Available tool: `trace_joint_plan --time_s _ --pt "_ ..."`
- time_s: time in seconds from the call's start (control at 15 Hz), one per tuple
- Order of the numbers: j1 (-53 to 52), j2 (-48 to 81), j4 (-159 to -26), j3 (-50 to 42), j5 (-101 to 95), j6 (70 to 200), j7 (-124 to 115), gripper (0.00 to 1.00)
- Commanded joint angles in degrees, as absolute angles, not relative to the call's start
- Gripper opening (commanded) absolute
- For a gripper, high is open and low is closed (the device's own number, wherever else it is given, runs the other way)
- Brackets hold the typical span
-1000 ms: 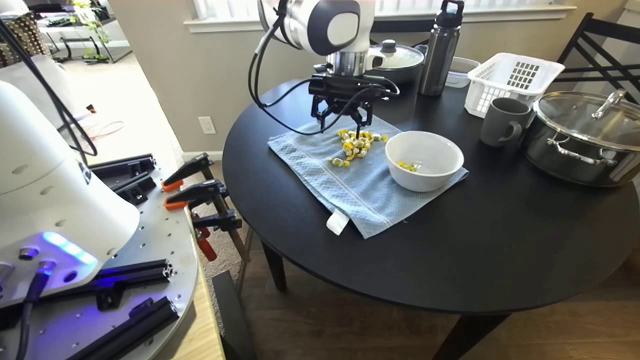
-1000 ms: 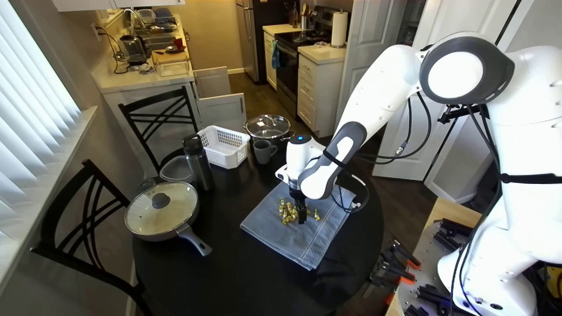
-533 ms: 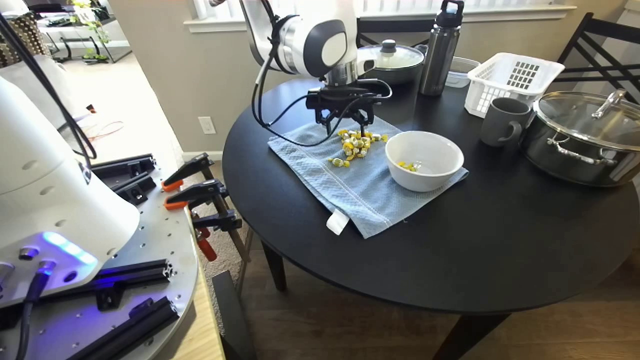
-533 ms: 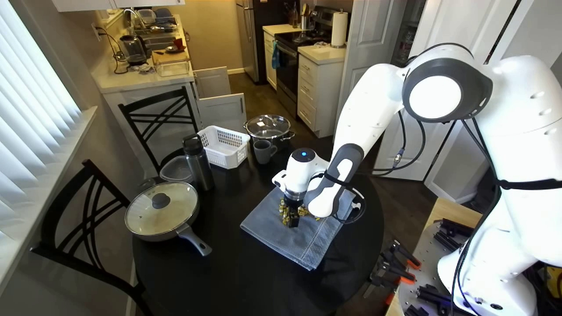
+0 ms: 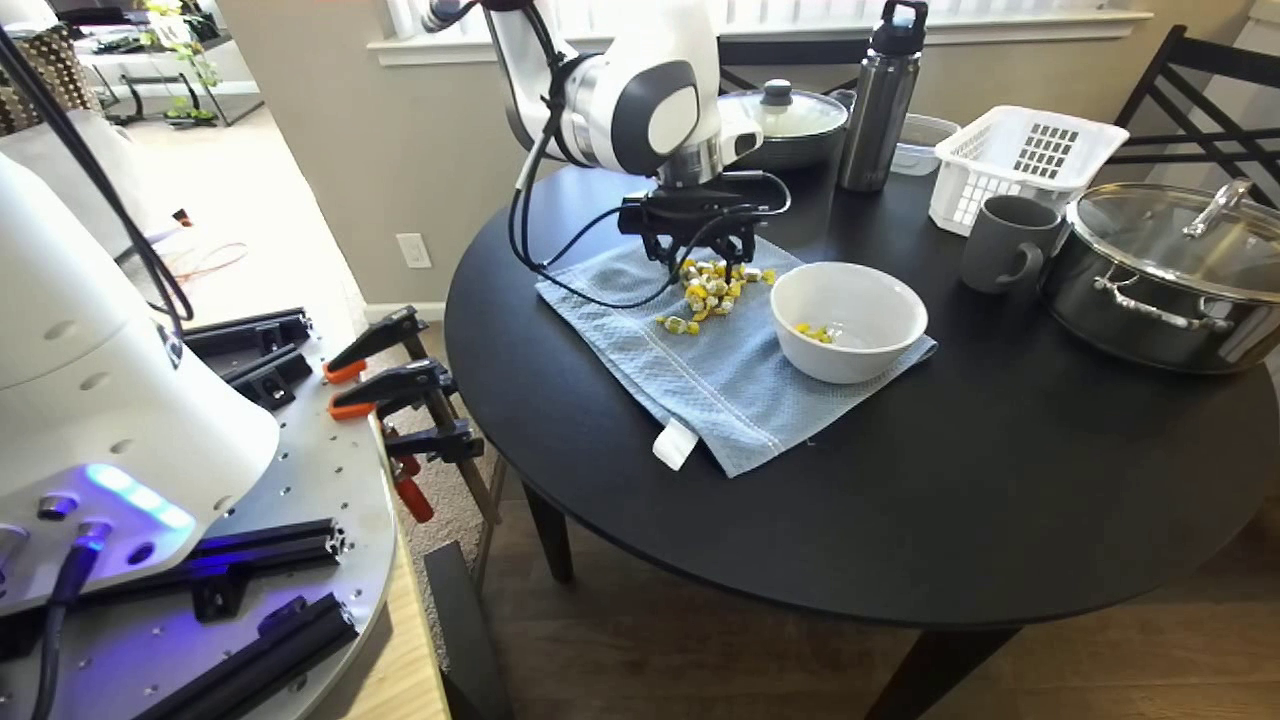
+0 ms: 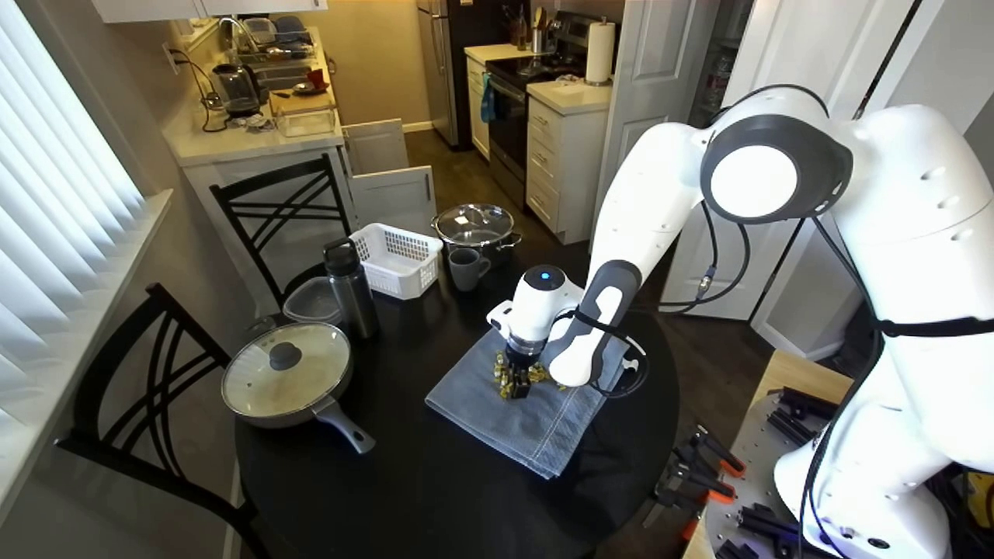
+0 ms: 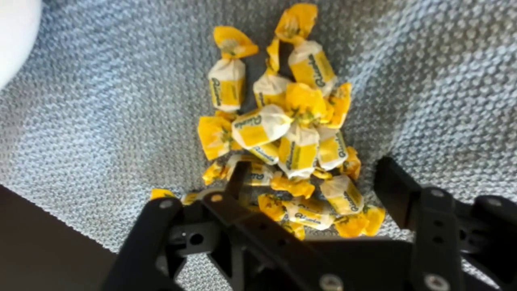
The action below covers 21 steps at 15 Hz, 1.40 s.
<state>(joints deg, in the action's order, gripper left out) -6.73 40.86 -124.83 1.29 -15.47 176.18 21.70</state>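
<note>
A loose heap of candies [image 7: 299,157] in yellow and white wrappers lies on a folded blue-grey towel [image 5: 740,425]. My black gripper [image 7: 313,173] is pointed down at the near part of this heap in the wrist view. Its jaws are open, and several candies show between the two fingers; the left finger overlaps one wrapper, the right stands over bare towel. Whether either touches a candy, I cannot tell. In an exterior view a white bowl [image 5: 850,358] with a few candies inside stands beside the heap. The arm hides that bowl in an exterior view with the candies [image 6: 537,373] partly covered.
On the round black table [image 5: 950,500] stand a steel bottle [image 5: 880,115], a white basket [image 5: 985,180], a grey mug [image 5: 1005,245] and a lidded pot [image 5: 1150,300]. A lidded pan [image 6: 287,373] has its handle pointing inward. Clamps [image 5: 400,385] sit by the robot base.
The gripper has come down to the heap, shifting toward the bowl side in an exterior view. Its fingers now stand a little closer together. The candies and bowl look unmoved.
</note>
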Motion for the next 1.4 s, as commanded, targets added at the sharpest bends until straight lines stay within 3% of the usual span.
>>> trace_joint_plan --time_s 0.0,0.47,1.0,1.33 --pt "-5.0 40.7 -125.9 2.3 -16.6 177.2 20.7 0.48" --pt "-4.7 40.1 -126.6 3.0 -16.7 177.3 20.8 0.03" --pt "-3.3 34.0 -129.3 3.3 -16.6 178.6 20.9 0.05" --pt "2.3 31.1 -130.4 8.3 -15.6 177.4 22.3 0.05"
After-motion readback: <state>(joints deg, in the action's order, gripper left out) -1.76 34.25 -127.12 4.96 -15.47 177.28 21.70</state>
